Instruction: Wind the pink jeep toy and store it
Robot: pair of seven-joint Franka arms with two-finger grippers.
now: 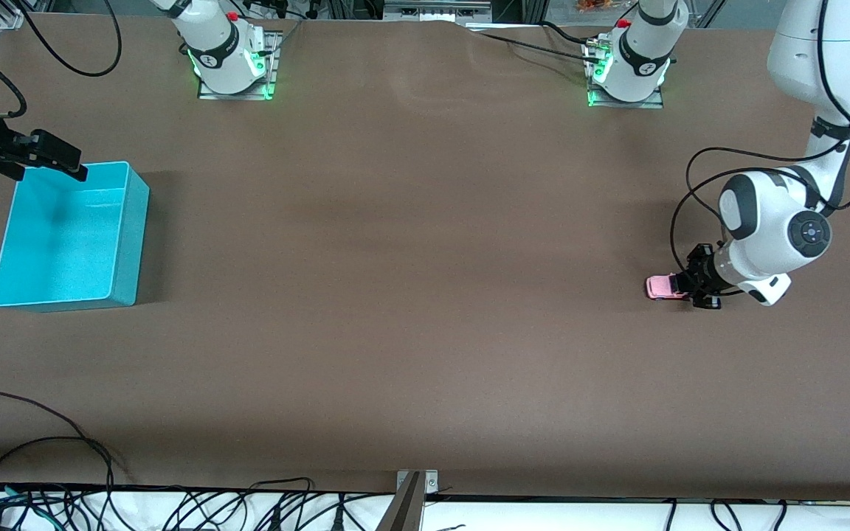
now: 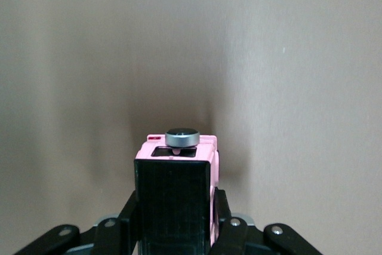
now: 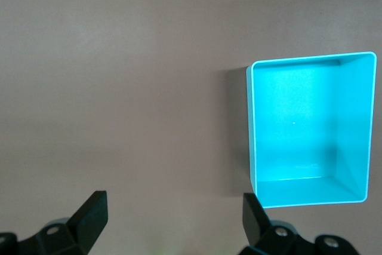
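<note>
- The left gripper (image 1: 693, 287) sits low at the left arm's end of the brown table (image 1: 410, 295), jaws clamped on the pink jeep toy (image 1: 662, 287), fingers (image 2: 222, 208) pressing its sides.
- The jeep rests on the table.
- The right gripper (image 1: 63, 158) waits over the turquoise bin (image 1: 130, 243), jaws spread wide, holding nothing.
</note>
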